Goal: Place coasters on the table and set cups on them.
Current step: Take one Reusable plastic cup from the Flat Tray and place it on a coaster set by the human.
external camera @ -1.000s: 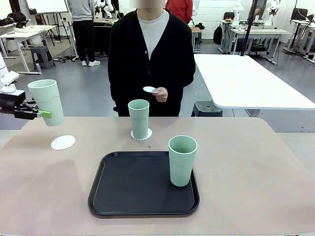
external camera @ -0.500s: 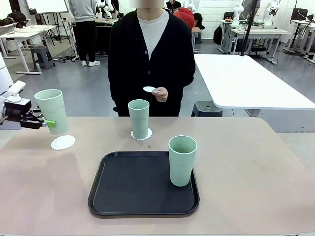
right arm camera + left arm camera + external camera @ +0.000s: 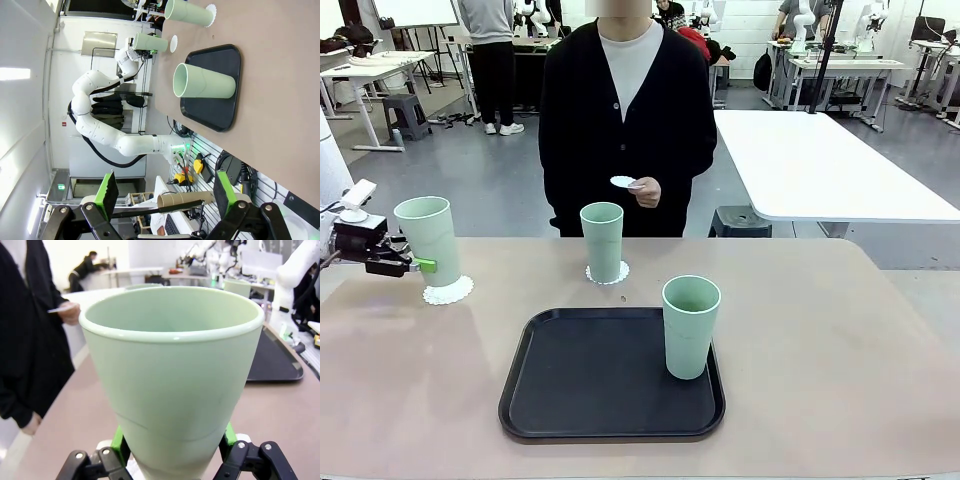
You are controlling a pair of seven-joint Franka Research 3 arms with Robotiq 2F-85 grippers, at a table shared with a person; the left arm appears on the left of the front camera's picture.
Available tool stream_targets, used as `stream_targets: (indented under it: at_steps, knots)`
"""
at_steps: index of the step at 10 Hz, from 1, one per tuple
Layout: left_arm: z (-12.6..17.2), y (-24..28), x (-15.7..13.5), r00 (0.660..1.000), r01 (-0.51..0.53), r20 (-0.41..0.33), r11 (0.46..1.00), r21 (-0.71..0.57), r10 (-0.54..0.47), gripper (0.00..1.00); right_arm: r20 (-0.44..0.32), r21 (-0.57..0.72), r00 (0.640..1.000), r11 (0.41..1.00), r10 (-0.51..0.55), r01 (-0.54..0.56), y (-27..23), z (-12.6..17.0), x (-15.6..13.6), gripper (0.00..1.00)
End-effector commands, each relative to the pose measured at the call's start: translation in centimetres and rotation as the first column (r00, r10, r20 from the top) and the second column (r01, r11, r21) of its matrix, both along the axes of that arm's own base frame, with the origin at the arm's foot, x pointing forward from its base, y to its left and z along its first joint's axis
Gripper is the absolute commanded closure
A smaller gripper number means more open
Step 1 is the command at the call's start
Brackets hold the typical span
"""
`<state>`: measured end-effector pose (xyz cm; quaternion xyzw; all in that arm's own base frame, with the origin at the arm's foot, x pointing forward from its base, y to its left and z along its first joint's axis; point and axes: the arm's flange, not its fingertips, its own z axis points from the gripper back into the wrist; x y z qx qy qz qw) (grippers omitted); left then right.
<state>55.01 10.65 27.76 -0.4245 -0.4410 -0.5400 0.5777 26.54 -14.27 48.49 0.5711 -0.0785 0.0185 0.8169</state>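
Right gripper (image 3: 165, 192): jaws wide apart, nothing between them, well back from the table (image 3: 820, 350).

Lower centre of the front view: black tray (image 3: 570, 400), matte, rounded corners, raised rim. The tray cup (image 3: 690, 325) stands upright in its right side, no coaster under it yet.

Centre left: left gripper (image 3: 423, 265) is clamped on the held cup (image 3: 428, 238), green pads either side of the lower wall.

Change over the last second: that cup came down from high at the left edge to where its base is at the left coaster (image 3: 450, 291). Touching or a hair off, can't tell. My read is the placement is nearly done and release is next.

Further back, centre: centre cup (image 3: 602, 240) already sits on the centre coaster (image 3: 618, 276).

Beyond it, the person's hand (image 3: 646, 191) holds the last coaster (image 3: 622, 181) off the table, so that one goes to the tray cup.

Cups: smooth pale mint plastic, tapered, rolled lip. Coasters: thin white discs, scalloped lacy edge.
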Motion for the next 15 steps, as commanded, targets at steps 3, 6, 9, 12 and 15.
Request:
stream_targets:
  at_steps: [3,6,9,12,15]
  knots:
    - [0.1,-0.1,0.1,1.0,0.003,0.001,1.0,0.001,-0.003,0.17,0.007,0.009,1.0,1.0,0.006,-0.006,0.0,0.0,0.0,0.0]
    - [0.1,-0.1,0.1,1.0,0.003,0.001,1.0,0.001,-0.003,0.17,0.007,0.009,1.0,1.0,0.006,-0.006,0.0,0.0,0.0,0.0]
    - [-0.4,0.5,0.6,0.999,0.0,0.036,1.0,-0.018,0.001,0.17,0.007,0.009,1.0,1.0,0.006,-0.006,0.0,0.0,0.0,0.0]
    - [-1.7,1.6,1.6,0.998,0.024,0.057,0.999,-0.033,-0.022,0.17,0.007,0.009,1.0,1.0,0.006,-0.006,0.0,0.0,0.0,0.0]
    - [-2.7,1.8,1.3,0.993,0.08,0.089,0.996,-0.04,-0.076,0.17,0.007,0.009,1.0,1.0,0.006,-0.006,0.0,0.0,0.0,0.0]
